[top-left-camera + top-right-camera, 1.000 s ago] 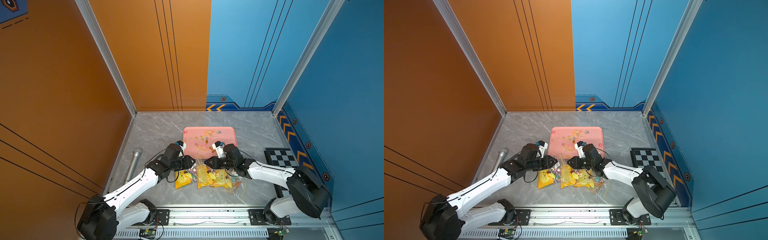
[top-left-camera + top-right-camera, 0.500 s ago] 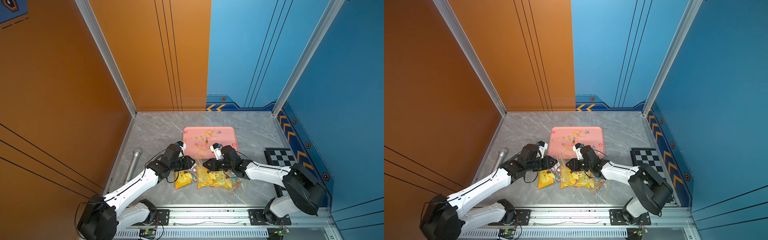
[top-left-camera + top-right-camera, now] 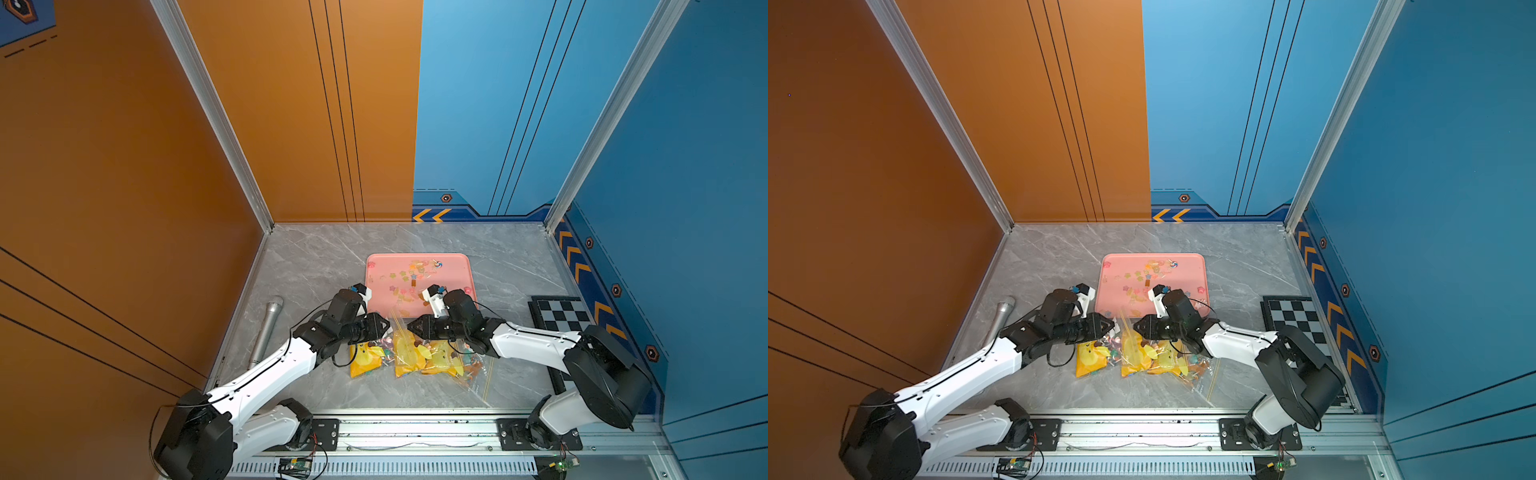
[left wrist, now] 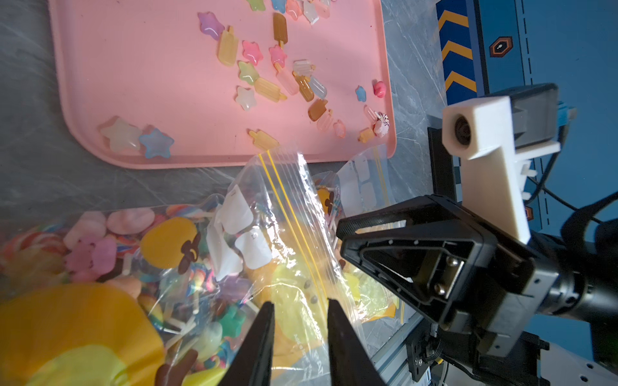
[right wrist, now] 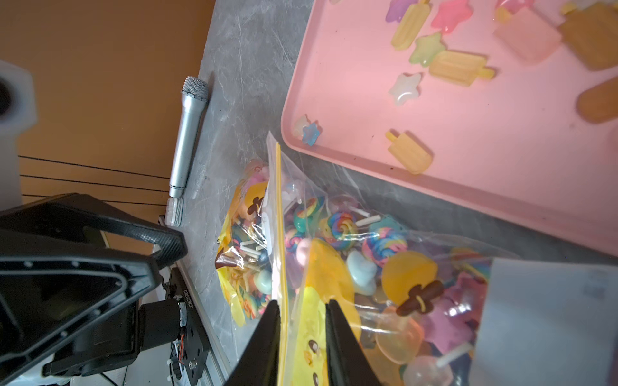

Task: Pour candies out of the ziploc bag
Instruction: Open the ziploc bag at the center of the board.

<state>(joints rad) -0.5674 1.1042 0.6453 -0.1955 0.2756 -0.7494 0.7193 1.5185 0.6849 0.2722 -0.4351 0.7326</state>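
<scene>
Ziploc bag [image 3: 409, 357], candies [image 4: 100, 254] inside, lies just short of the pink tray [image 3: 455, 270], its zip strip [image 4: 289, 214] raised and pointing trayward. Left gripper [image 3: 387, 328] and right gripper [image 3: 410, 326] flank the strip, equally near. Their fingers are narrowly apart astride the film; whether they grip, I cannot tell.

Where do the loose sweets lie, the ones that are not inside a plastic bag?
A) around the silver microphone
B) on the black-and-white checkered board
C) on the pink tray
C: the loose candies lie scattered on the pink tray, stars and little ice-lolly shapes among them.
</scene>
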